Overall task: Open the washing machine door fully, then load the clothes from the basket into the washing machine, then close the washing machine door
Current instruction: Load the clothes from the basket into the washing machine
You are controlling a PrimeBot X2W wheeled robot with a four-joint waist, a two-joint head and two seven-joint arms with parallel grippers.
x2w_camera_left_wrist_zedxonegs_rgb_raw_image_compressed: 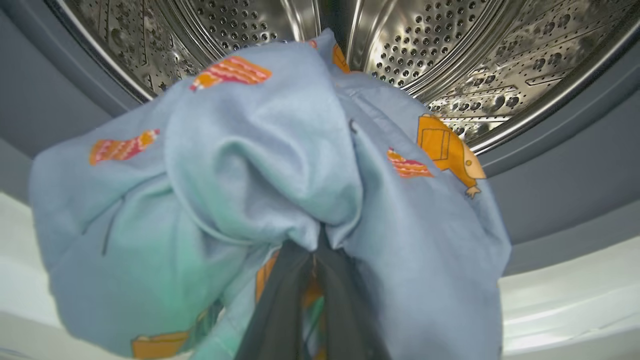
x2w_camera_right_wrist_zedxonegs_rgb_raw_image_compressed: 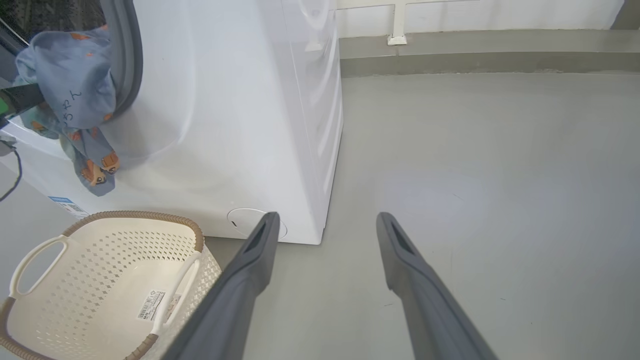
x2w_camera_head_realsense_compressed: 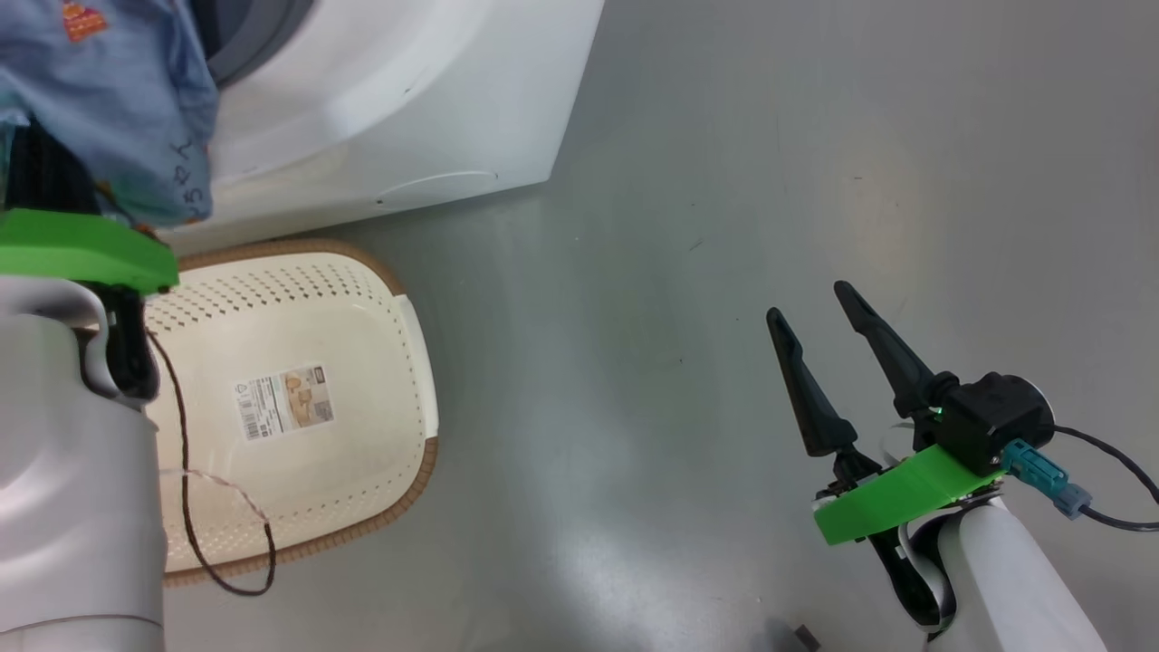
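Right hand (x2w_camera_head_realsense_compressed: 808,302) first: two long, tapering fingers (x2w_camera_head_realsense_compressed: 808,389), matte black from the head, dark grey from the wrist, with a shallow recess near each tip. Behind them there's a bright green bracket (x2w_camera_head_realsense_compressed: 892,498) and a chunky black camera housing (x2w_camera_head_realsense_compressed: 991,421) with a tiny green light. A teal plug (x2w_camera_head_realsense_compressed: 1037,469) feeds a black cable (x2w_camera_head_realsense_compressed: 1127,523), then comes a smooth white forearm (x2w_camera_head_realsense_compressed: 1014,580). On the left, a matching green plate (x2w_camera_head_realsense_compressed: 86,249) tops a pale grey forearm (x2w_camera_head_realsense_compressed: 72,480), with a thin dark-brown wire (x2w_camera_head_realsense_compressed: 185,489) looping off it. The left hand (x2w_camera_left_wrist_zedxonegs_rgb_raw_image_compressed: 320,245) is the same dark grey pair.
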